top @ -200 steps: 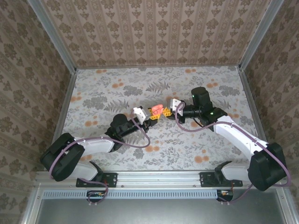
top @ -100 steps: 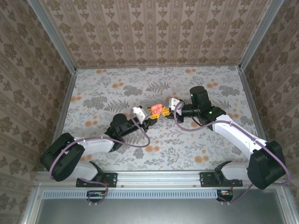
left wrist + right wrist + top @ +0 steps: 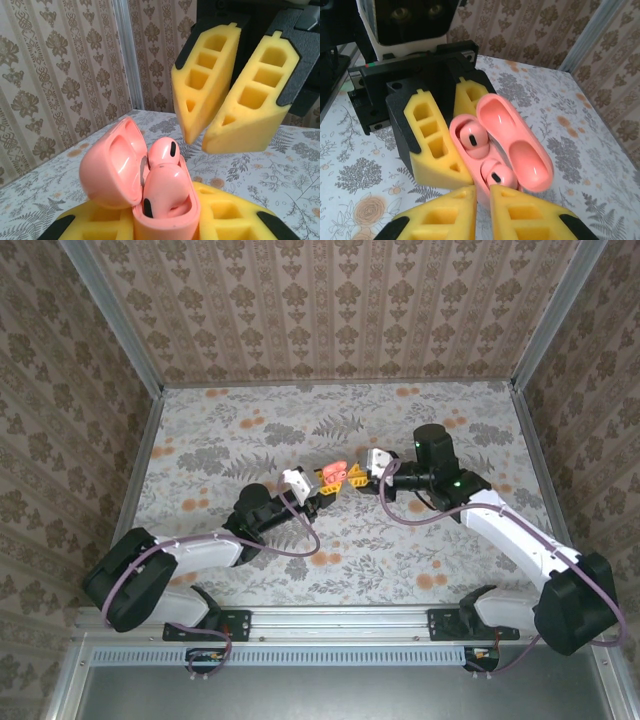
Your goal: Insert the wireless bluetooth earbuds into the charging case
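While papered walls [image 3: 330, 310] ring the floral table [image 3: 240, 440], left claw [image 3: 328, 481] clamps charging case [image 3: 112, 170], right claw [image 3: 482, 194] barely parted.

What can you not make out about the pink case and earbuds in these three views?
Top view: the case's contents, too small.
Left wrist view: the case's base, cut off by the bottom edge.
Right wrist view: the near earbud's depth; the right gripper's fingers cover its lower part.
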Controlling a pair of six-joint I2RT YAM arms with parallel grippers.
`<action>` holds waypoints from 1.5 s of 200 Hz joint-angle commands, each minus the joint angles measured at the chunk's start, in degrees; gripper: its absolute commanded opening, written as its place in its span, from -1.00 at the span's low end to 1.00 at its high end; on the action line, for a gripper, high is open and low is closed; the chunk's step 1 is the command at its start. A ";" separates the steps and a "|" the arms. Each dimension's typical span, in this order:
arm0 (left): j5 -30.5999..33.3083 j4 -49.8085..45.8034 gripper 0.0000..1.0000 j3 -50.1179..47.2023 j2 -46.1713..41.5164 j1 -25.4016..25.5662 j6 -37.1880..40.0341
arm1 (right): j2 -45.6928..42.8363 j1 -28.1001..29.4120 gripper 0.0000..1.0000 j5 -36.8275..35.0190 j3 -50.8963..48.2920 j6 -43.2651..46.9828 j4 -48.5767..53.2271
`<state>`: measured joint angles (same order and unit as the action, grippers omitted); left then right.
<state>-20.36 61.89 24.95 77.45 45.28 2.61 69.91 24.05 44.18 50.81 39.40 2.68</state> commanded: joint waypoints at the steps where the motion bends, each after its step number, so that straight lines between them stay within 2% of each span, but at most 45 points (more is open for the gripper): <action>1: -0.74 -0.49 -0.77 0.10 -1.84 -0.12 1.29 | -1.78 -1.51 -0.62 0.90 -2.00 -2.16 -2.62; 69: -1.09 -0.78 -0.76 0.38 -1.69 -0.17 1.34 | 0.43 -1.99 -0.53 2.52 -0.70 -5.73 -6.19; 191: -1.26 -0.61 -0.76 0.54 -1.49 -0.10 1.26 | 3.83 -0.46 -0.66 5.52 2.17 -5.11 -4.79; 300: -1.09 -1.24 -0.77 0.50 -2.39 0.07 1.38 | 3.80 0.23 -0.72 4.22 1.97 -2.94 -1.82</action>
<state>-20.56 59.81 24.95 76.71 45.28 2.85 73.80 23.57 47.20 51.44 34.92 -0.62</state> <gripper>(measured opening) 0.228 0.138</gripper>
